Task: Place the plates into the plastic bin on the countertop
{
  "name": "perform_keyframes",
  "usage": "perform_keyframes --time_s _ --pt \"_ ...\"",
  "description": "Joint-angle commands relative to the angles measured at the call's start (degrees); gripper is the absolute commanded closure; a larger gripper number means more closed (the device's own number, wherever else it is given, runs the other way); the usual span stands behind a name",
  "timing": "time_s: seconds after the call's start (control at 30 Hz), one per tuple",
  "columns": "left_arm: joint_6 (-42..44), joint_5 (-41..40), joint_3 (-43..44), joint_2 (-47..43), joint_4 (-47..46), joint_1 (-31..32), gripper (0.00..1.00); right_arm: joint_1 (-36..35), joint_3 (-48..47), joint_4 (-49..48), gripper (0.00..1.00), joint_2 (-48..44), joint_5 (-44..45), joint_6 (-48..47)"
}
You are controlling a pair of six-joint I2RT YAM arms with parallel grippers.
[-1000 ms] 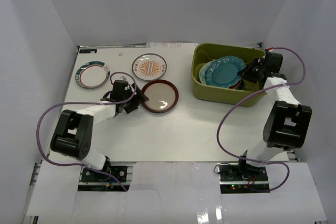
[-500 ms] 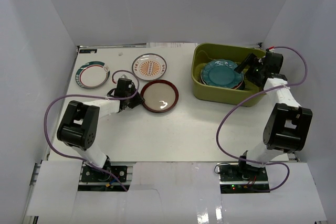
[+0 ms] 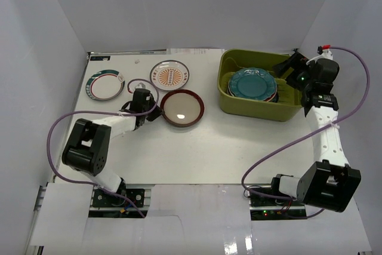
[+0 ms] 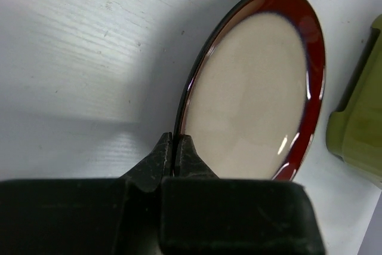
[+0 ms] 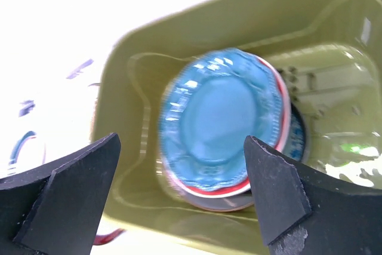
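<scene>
A dark-red rimmed plate (image 3: 182, 108) with a cream centre lies on the white countertop (image 3: 197, 147). My left gripper (image 3: 154, 113) is shut on its left rim; in the left wrist view the fingertips (image 4: 176, 141) pinch the plate's (image 4: 256, 94) thin edge. The olive plastic bin (image 3: 250, 110) at the back right holds a stack topped by a teal scalloped plate (image 3: 253, 83). My right gripper (image 3: 289, 68) hovers open above the bin's right end, holding nothing. In the right wrist view the gripper (image 5: 182, 141) frames the teal plate (image 5: 221, 117) and bin wall (image 5: 137, 52).
A white plate with an orange sunburst (image 3: 169, 76) and a white teal-rimmed plate (image 3: 104, 84) lie at the back left. White walls enclose the countertop. The bin's corner (image 4: 358, 129) shows just right of the gripped plate. Purple cables loop beside both arms.
My left gripper closed onto the dark-red plate's rim. My right gripper let go of the teal plate, which settled flat on the stack, then opened and rose toward the right.
</scene>
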State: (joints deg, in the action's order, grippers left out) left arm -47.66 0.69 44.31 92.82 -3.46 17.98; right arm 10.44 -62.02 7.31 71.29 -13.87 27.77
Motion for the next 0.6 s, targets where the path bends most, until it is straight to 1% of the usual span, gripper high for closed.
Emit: perform_keyframes --time_s 0.0,0.03,0.1,0.13,0.2,0.27,0.4,0.43,0.5,0.53,0.57 --pt "1.6 -2.0 -2.6 -8.4 2.0 -0.2 1.0 0.1 0.3 -4.2 0.1 -4.0 -5.3 2.0" --pt "1.4 -0.8 -2.8 -12.9 2.0 -0.1 1.0 0.0 0.1 -4.5 0.1 -4.6 -6.7 2.4" --pt "1.4 2.6 -2.9 -17.4 2.3 -0.1 1.0 0.0 -0.2 -5.5 0.1 -5.7 -10.9 3.3" --pt "0.9 4.0 -2.8 -21.8 2.5 -0.1 1.0 0.1 0.0 -6.6 0.08 -6.8 -12.3 4.6" --pt "0.6 5.1 -1.8 -25.6 3.1 0.0 1.0 0.1 0.1 -8.5 0.02 -8.4 -15.0 5.9" --pt "0.5 5.7 -0.6 -30.0 5.9 0.0 1.0 0.0 0.8 -10.0 0.01 -9.6 -16.9 7.1" --pt "-0.3 6.5 2.1 -35.7 7.4 0.0 1.0 -0.9 2.8 -13.8 0.01 -11.4 -26.8 10.1" --pt "-0.6 6.8 2.7 -36.5 7.4 0.0 1.0 -3.1 3.3 -15.0 0.02 -11.6 -28.3 10.2" --pt "-1.2 8.6 5.0 -37.8 7.0 0.0 1.0 -6.7 2.9 -14.0 0.07 -10.9 -30.8 7.4" --pt "-1.6 9.5 5.8 -38.0 6.8 0.0 1.0 -10.9 2.2 -12.8 0.08 -10.5 -30.7 5.7" --pt "-2.1 10.4 6.7 -37.9 5.9 0.0 1.0 -14.3 0.4 -9.4 0.09 -9.9 -29.6 2.0"
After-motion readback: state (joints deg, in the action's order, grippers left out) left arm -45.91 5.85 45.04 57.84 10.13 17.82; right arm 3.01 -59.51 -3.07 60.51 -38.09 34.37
